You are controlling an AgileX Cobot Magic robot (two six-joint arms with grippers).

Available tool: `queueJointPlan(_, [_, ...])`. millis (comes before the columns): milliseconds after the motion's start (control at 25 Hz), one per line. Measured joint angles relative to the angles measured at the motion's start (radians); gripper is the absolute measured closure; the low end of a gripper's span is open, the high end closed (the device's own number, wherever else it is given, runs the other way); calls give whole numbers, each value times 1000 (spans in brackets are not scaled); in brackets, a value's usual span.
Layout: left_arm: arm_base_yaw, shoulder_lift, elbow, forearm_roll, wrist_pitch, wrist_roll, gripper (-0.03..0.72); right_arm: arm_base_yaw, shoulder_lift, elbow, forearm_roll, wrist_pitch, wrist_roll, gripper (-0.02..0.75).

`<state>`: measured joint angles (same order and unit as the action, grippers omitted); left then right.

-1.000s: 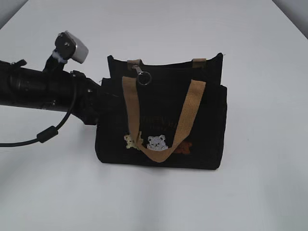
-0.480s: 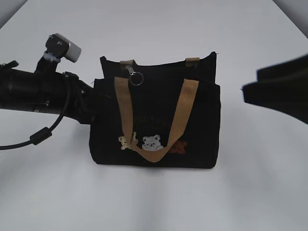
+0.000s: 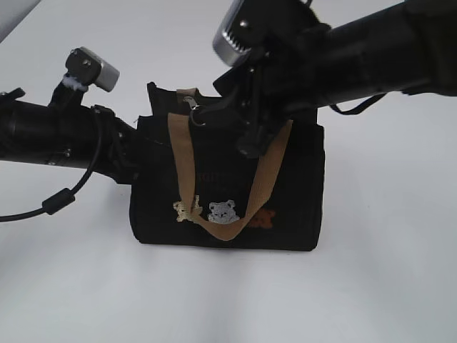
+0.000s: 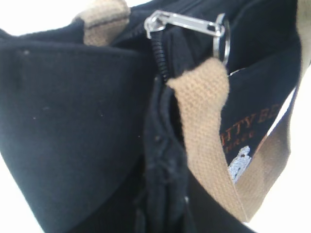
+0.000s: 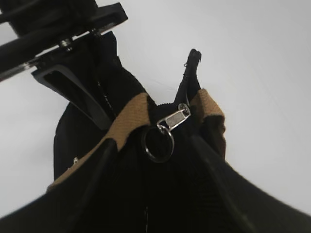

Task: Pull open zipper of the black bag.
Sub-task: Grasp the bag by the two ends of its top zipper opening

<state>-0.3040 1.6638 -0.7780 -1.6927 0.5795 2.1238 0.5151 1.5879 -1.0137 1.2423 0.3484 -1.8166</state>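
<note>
Exterior view: the black bag [image 3: 228, 186] stands mid-frame on the white counter [image 3: 385, 271]. The left gripper [image 3: 139, 146] pinches its left end, jaws narrow. The right gripper [image 3: 239, 118] hangs half-open over the bag's top.

Left wrist view: the zipper [image 4: 187, 22] pull lies at the upper centre.

Right wrist view: the pull and ring sit centre-frame, between the spread jaws, untouched.

Left claw [image 3: 143, 143] hidden behind black bag [image 3: 228, 207], bag lettering [image 4: 252, 124] cut off, blurred
</note>
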Motion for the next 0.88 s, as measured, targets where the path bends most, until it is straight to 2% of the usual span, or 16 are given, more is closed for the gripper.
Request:
queueJointPlan(360, [0, 0, 0, 0, -4, 0, 623, 83, 139, -53, 1, -169, -36, 373])
queueJointPlan(400, [0, 0, 0, 0, -4, 0, 623, 91, 141, -53, 1, -181, -36, 392])
queueJointPlan(480, [0, 0, 0, 0, -5, 0, 623, 100, 141, -53, 2, -192, -30, 499])
queueJointPlan(520, [0, 0, 0, 0, -6, 0, 623, 101, 141, -53, 4, -194, -9, 515])
queueJointPlan(760, [0, 0, 0, 0, -5, 0, 623, 78, 92, -53, 6, -174, 183, 514])
queueJointPlan(880, [0, 0, 0, 1, 2, 0, 623, 4, 41, -53, 3, -73, 299, 517])
